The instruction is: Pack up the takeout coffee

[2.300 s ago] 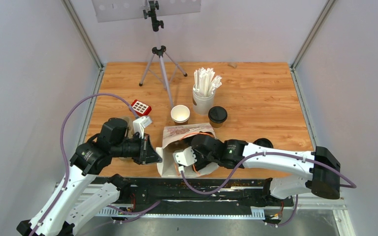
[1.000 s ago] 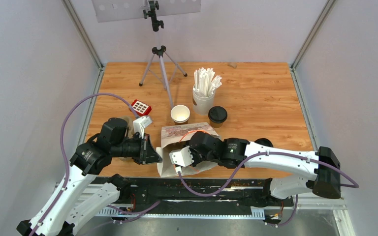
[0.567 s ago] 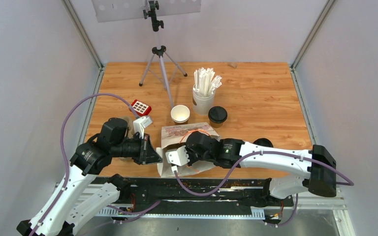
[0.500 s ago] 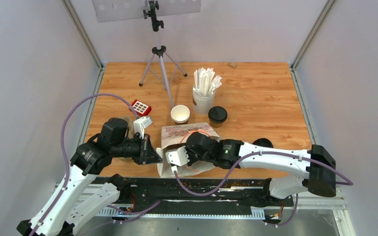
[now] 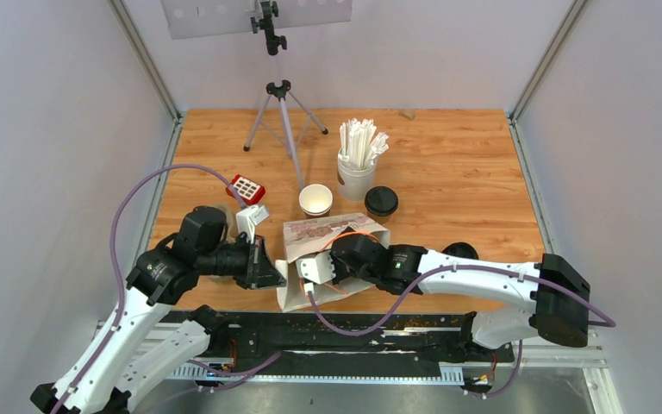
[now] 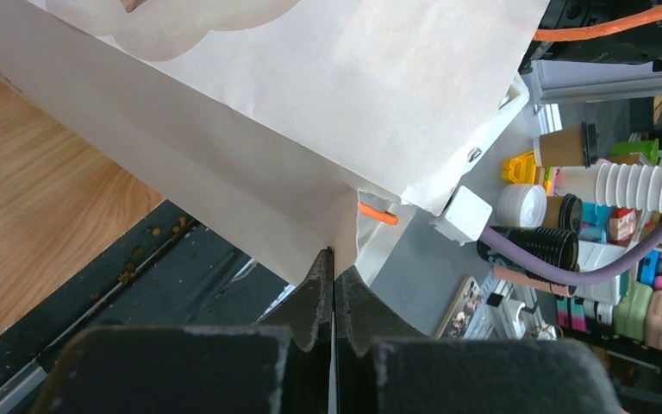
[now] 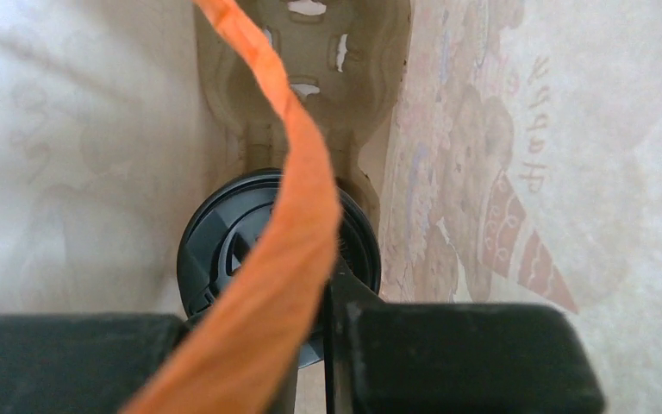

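Note:
A white paper bag (image 5: 332, 235) stands upright near the table's front edge, its mouth facing up. My left gripper (image 6: 334, 255) is shut on the bag's edge (image 6: 345, 216); it also shows in the top view (image 5: 273, 277). My right gripper (image 7: 323, 297) reaches inside the bag. Just beyond it, a black-lidded takeout coffee (image 7: 241, 250) sits in a cardboard carrier (image 7: 310, 52). One right finger (image 7: 353, 297) shows in front of the lid; an orange handle (image 7: 289, 198) partly hides the other. A second lidded coffee (image 5: 381, 201) stands behind the bag.
An open cup without a lid (image 5: 315, 199) and a white cup of wrapped straws (image 5: 358, 164) stand behind the bag. A pile of black lids (image 5: 461, 251) lies beside the right forearm. A red-and-white keypad (image 5: 246, 187) and a tripod (image 5: 280, 121) are at the back left.
My right wrist first drew left, then moved back a little, and its jaws narrowed. The bag's upper edge has risen slightly. The left arm has held its grip.

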Motion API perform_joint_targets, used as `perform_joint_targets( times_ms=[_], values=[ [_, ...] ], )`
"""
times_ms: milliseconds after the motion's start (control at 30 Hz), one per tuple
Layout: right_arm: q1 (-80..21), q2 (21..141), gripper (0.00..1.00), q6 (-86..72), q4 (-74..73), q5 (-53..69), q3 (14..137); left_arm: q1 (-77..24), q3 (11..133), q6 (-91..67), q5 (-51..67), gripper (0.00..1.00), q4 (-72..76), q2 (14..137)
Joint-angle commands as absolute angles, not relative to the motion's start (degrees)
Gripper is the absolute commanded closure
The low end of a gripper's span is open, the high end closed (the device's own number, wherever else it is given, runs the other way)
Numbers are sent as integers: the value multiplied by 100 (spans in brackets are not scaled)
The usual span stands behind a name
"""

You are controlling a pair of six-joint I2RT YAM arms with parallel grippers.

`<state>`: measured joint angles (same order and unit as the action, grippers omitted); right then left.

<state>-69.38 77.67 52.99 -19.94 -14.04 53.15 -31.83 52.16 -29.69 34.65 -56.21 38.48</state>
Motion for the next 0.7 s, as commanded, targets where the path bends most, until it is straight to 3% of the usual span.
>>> perform_joint_targets(
  times_ms=[0, 667],
  values=[
    [-6851, 7598, 87, 5215, -1647, -1538, 5193, -3164, 5195, -2962, 3638, 100, -5390, 3903],
    [-6645, 7756, 90, 5099, -1356, -1891, 5046, -3164, 5194, -2953, 3665, 100, -5326, 3968]
  ],
)
